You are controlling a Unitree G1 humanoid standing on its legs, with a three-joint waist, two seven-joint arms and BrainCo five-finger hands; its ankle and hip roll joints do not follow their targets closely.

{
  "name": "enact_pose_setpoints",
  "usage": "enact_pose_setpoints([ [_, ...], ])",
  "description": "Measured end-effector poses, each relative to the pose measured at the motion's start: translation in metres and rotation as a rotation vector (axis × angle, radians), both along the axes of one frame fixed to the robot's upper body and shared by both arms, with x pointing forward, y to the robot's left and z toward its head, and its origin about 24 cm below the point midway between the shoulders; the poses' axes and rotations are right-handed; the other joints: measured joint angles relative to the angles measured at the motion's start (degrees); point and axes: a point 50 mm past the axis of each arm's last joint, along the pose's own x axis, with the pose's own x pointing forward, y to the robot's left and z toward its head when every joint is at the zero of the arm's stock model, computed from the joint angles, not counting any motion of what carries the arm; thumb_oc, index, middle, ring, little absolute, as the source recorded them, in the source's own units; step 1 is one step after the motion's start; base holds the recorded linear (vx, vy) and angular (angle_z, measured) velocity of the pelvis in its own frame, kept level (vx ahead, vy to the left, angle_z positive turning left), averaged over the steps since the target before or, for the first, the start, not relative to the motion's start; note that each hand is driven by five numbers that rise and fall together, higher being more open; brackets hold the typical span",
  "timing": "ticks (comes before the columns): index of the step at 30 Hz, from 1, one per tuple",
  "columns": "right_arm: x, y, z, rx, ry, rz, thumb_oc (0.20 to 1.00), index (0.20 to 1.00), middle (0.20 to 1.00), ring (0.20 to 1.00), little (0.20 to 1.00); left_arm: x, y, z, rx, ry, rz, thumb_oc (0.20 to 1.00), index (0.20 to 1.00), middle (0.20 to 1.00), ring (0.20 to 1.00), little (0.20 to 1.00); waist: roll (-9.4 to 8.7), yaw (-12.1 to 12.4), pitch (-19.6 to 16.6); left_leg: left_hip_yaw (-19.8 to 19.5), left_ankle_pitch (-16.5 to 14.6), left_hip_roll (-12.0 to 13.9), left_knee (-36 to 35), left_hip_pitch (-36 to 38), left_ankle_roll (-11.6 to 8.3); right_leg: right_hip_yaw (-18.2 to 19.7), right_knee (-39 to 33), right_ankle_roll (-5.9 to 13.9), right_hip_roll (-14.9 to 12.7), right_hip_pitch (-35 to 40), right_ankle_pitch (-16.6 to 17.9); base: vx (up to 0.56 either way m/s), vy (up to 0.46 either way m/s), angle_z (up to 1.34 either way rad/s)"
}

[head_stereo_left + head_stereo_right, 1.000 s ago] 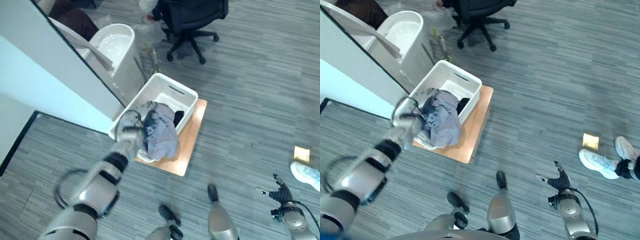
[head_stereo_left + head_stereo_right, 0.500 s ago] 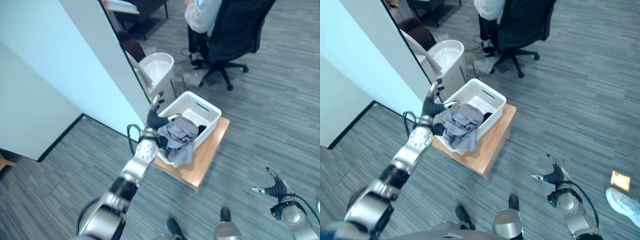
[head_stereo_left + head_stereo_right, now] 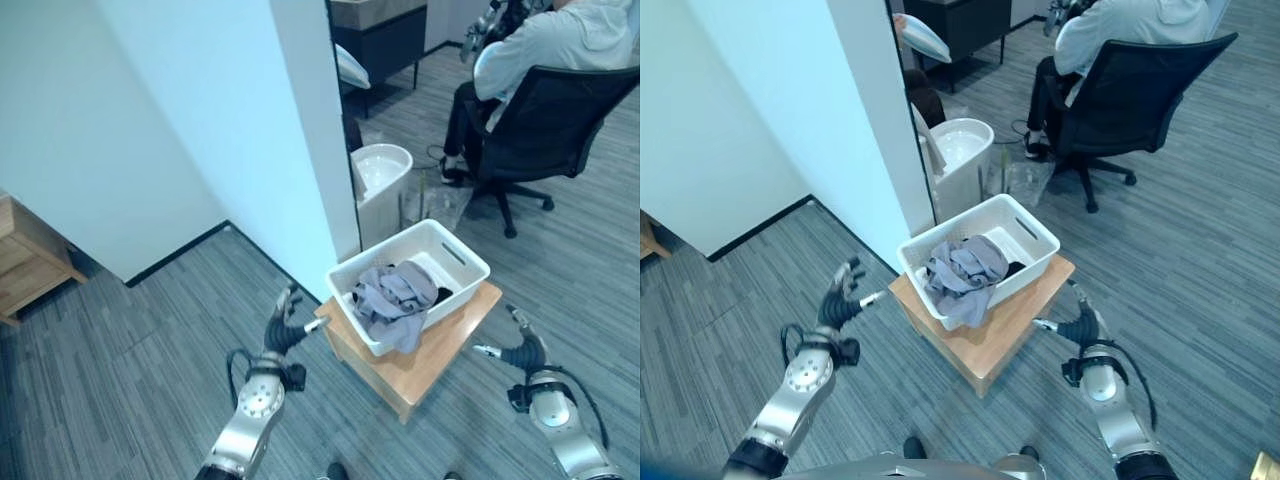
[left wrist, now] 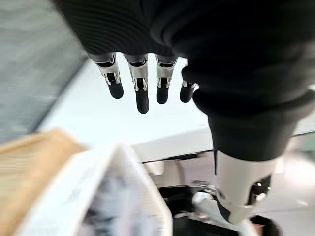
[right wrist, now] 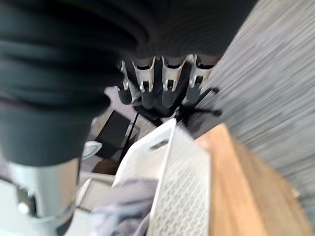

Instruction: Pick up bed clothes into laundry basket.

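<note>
Your 2 robot hands, left [image 3: 839, 301] and right [image 3: 1081, 324], hang spread beside the laundry basket [image 3: 1030, 252] holding grey clothes [image 3: 962, 272], centre frame.

I see grey clothes [image 3: 392, 297] draped over the basket [image 3: 461, 262] rim, on a wooden stand [image 3: 437, 351]. My left hand [image 3: 281, 334] and right hand [image 3: 522, 352] flank it, fingers spread, holding nothing.
</note>
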Motion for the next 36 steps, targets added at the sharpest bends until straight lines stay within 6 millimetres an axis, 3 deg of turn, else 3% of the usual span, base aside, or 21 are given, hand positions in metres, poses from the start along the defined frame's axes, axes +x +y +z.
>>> enact_pose_setpoints([
  [2, -0.005, 0.004, -0.004, 0.004, 0.017, 0.016, 1.0, 1.0, 1.0, 1.0, 1.0, -0.006, -0.001, -0.007, -0.01, 0.033, -0.014, 1.0, 1.0, 1.0, 1.0, 1.0, 0.24, 0.01, -0.51, -0.32, -0.03, 0.04, 0.01, -0.03, -0.04, -0.03, 0.0, 0.0, 0.05, 0.07, 0.0, -0.01, -0.04, 0.02],
  [3, -0.025, 0.006, -0.019, 0.01, 0.093, 0.021, 1.0, 1.0, 1.0, 1.0, 1.0, -0.011, -0.003, -0.011, -0.052, 0.059, -0.017, 1.0, 1.0, 1.0, 1.0, 1.0, 1.11, -0.16, -0.08, -1.04, -0.02, 0.32, 0.01, -0.38, -0.09, -0.73, -0.01, 0.12, 0.42, 0.02, -0.71, -0.02, -0.014, 0.04],
  [4, -0.026, 0.005, -0.02, 0.01, 0.099, 0.015, 1.0, 1.0, 1.0, 1.0, 1.0, -0.011, -0.005, -0.011, -0.062, 0.06, -0.024, 1.0, 1.0, 1.0, 1.0, 1.0, 0.82, -0.45, 0.08, -1.08, -0.04, 0.28, 0.02, -0.27, -0.12, -0.66, 0.21, 0.1, 0.43, -0.1, -0.69, -0.04, -0.067, 0.04],
  [7, -0.027, 0.007, -0.037, 0.006, 0.17, -0.043, 1.0, 1.0, 1.0, 1.0, 1.0, 0.008, -0.033, 0.007, -0.224, 0.004, -0.111, 1.0, 1.0, 1.0, 1.0, 1.0, -0.05, 0.1, 0.61, 0.51, -0.11, 0.63, 0.02, -0.16, -0.18, 1.46, 2.05, 0.11, 0.44, -1.82, -1.04, -0.09, -0.14, -0.26],
  [11, -0.023, 0.013, -0.035, 0.001, 0.153, -0.03, 1.0, 1.0, 1.0, 1.0, 1.0, 0.02, -0.031, 0.029, -0.234, -0.09, -0.116, 1.0, 1.0, 1.0, 1.0, 1.0, -1.41, -0.41, 1.31, 1.49, -0.18, 0.85, -0.06, -0.37, -0.32, 3.36, 0.76, -0.28, 1.32, -1.66, -0.54, -0.1, -0.118, -0.25],
  [12, -0.016, 0.017, -0.031, 0.005, 0.127, -0.017, 1.0, 1.0, 1.0, 1.0, 1.0, 0.024, -0.029, 0.036, -0.239, -0.128, -0.109, 1.0, 1.0, 1.0, 1.0, 1.0, -2.61, -0.41, 1.63, 1.64, -0.13, 1.05, 0.01, -0.04, -0.27, 4.21, 0.34, -0.5, 1.83, -1.66, -0.38, -0.1, -0.109, 0.01],
  [15, -0.002, 0.023, -0.013, -0.028, 0.055, 0.045, 1.0, 1.0, 1.0, 1.0, 1.0, 0.019, -0.022, 0.028, -0.235, -0.101, -0.071, 1.0, 1.0, 1.0, 1.0, 1.0, -3.13, -0.09, 1.78, 0.26, 0.27, 1.29, 0.02, -0.14, -0.49, 3.6, 0.3, -0.81, 2.23, -0.98, -0.32, -0.06, -0.094, 0.17],
  [17, 0.012, 0.032, 0.012, -0.035, -0.044, 0.1, 1.0, 1.0, 1.0, 1.0, 1.0, 0.014, -0.011, 0.024, -0.228, -0.088, -0.016, 1.0, 1.0, 1.0, 1.0, 1.0, -2.7, 1.21, 1.93, -1.16, 0.37, 1.31, 0.03, -0.27, -0.37, 2.35, 0.29, -0.89, 2.34, 0.12, -0.75, -0.08, -0.133, 0.34],
  [20, 0.018, 0.049, 0.067, -0.086, -0.287, 0.257, 1.0, 1.0, 1.0, 1.0, 1.0, 0.001, 0.019, 0.024, -0.205, -0.098, 0.102, 1.0, 1.0, 1.0, 1.0, 1.0, -2.37, 1.82, 1.83, -3.19, 0.72, 1.09, 0.05, -0.17, 0.09, 0.54, 0.31, -0.85, 2.33, 1.85, -1.11, -0.07, -0.106, 0.33],
  [23, 0.022, 0.049, 0.067, -0.112, -0.287, 0.263, 1.0, 1.0, 1.0, 1.0, 1.0, -0.003, 0.031, 0.02, -0.204, -0.089, 0.177, 1.0, 1.0, 1.0, 1.0, 1.0, -3.25, 2.9, 1.48, -5.84, 0.64, 0.67, 1.44, -0.65, 0.01, -1.22, 0.22, -0.83, 2.01, 3.05, -2.41, -0.08, -0.042, 0.6],
  [24, 0.026, 0.052, 0.067, -0.113, -0.285, 0.277, 1.0, 1.0, 1.0, 1.0, 1.0, -0.005, 0.033, 0.018, -0.195, -0.082, 0.184, 1.0, 1.0, 1.0, 1.0, 1.0, -2.6, 4.57, 1.7, -6.56, 0.74, 0.6, 1.97, -2.15, 0.03, -1.75, 0.32, -0.77, 2.16, 3.27, -2.67, -0.15, -0.045, 0.54],
  [25, 0.028, 0.054, 0.066, -0.113, -0.28, 0.282, 1.0, 1.0, 1.0, 1.0, 1.0, -0.004, 0.031, 0.017, -0.205, -0.081, 0.187, 1.0, 1.0, 1.0, 1.0, 1.0, -2.66, 4.73, 1.8, -6.91, 0.87, 0.34, 3.63, -3.68, -0.12, -2.97, 0.35, -0.79, 1.94, 3.45, -2.62, -0.18, -0.034, 1.05],
  [26, 0.028, 0.053, 0.064, -0.12, -0.267, 0.281, 1.0, 1.0, 1.0, 1.0, 1.0, 0.003, 0.028, 0.016, -0.216, -0.08, 0.187, 1.0, 1.0, 1.0, 1.0, 1.0, -3.29, 2.3, 1.87, 0.22, 1.21, 0.69, 3.79, -5.48, -3.36, -7.8, 0.0, -0.73, 0.4, 4.84, -2.82, -0.11, -0.04, 2.04],
  [27, 0.028, 0.062, 0.062, -0.108, -0.262, 0.313, 1.0, 1.0, 1.0, 1.0, 1.0, 0.004, 0.028, 0.012, -0.217, -0.061, 0.196, 1.0, 1.0, 1.0, 1.0, 1.0, -4.83, 2.09, 2.18, 19.83, -3.92, 5.69, 10.64, -5.19, 4.12, -13.77, 1.89, -0.99, -1.75, 5.89, -4.69, -0.11, -0.023, 2.0],
  [28, 0.029, 0.066, 0.063, -0.101, -0.271, 0.331, 1.0, 1.0, 1.0, 1.0, 1.0, -0.003, 0.031, 0.01, -0.211, -0.05, 0.204, 1.0, 1.0, 1.0, 1.0, 1.0, -4.63, 2.85, 1.99, 24.69, -5.04, 6.57, 13.01, -4.78, 3.89, -15.23, 2.22, -0.3, -1.8, 6.83, -5.1, -0.04, 0.029, 2.2],
  [29, 0.026, 0.063, 0.062, -0.104, -0.266, 0.323, 1.0, 1.0, 1.0, 1.0, 1.0, -0.006, 0.03, 0.007, -0.208, -0.035, 0.2, 1.0, 1.0, 1.0, 1.0, 1.0, -4.29, 0.96, 1.64, 29.43, -5.33, 7.3, 14.92, -4.51, 5.14, -19.81, 2.56, 0.8, -1.81, 9.23, -5.94, 0.02, 0.08, 1.52],
  [30, 0.025, 0.062, 0.059, -0.094, -0.25, 0.31, 1.0, 1.0, 1.0, 1.0, 1.0, -0.006, 0.032, 0.007, -0.203, -0.033, 0.205, 1.0, 1.0, 1.0, 1.0, 1.0, -4.89, 0.86, 0.94, 30.1, -5.15, 7.57, 15.96, -4.89, 4.52, -21.34, 2.63, 0.76, -2.21, 9.29, -5.93, 0.06, 0.094, 1.49],
  [31, 0.027, 0.063, 0.059, -0.09, -0.25, 0.31, 1.0, 1.0, 1.0, 1.0, 1.0, -0.007, 0.035, 0.008, -0.196, -0.036, 0.21, 1.0, 1.0, 1.0, 1.0, 1.0, -5.44, 2.27, 0.84, 29.96, -5.62, 6.3, 15.9, -5.26, 4.45, -21.2, 2.9, 0.37, -2.99, 8.88, -6.18, 0.11, 0.118, 1.1],
  [32, 0.03, 0.064, 0.062, -0.083, -0.264, 0.306, 1.0, 1.0, 1.0, 1.0, 1.0, -0.003, 0.04, 0.011, -0.17, -0.036, 0.201, 1.0, 1.0, 1.0, 1.0, 1.0, -6.05, 2.68, 0.5, 29.71, -6.88, 5.87, 17.88, -8.31, 4.95, -24.15, 3.38, 0.8, -3.28, 9.63, -5.66, 0.16, 0.187, 1.3],
  [34, 0.031, 0.06, 0.061, -0.078, -0.257, 0.284, 1.0, 1.0, 1.0, 1.0, 1.0, 0.002, 0.04, 0.014, -0.162, -0.042, 0.193, 1.0, 1.0, 1.0, 1.0, 1.0, -6.54, 0.93, 0.4, 25.27, -7.4, 4.46, 19.14, -9.68, 7.45, -26.38, 6.14, 0.27, -4.09, 10.34, -5.38, 0.18, 0.302, 1.53],
  [36, 0.032, 0.055, 0.06, -0.079, -0.253, 0.261, 1.0, 1.0, 1.0, 1.0, 1.0, 0.002, 0.039, 0.014, -0.162, -0.04, 0.187, 1.0, 1.0, 1.0, 1.0, 1.0, -6.24, 0.45, 0.25, 22.04, -7.75, 3.41, 17.22, -8.66, 8.72, -26.27, 13.28, -2.18, -6.06, 10.24, -4.71, 0.16, 0.292, 1.01],
])
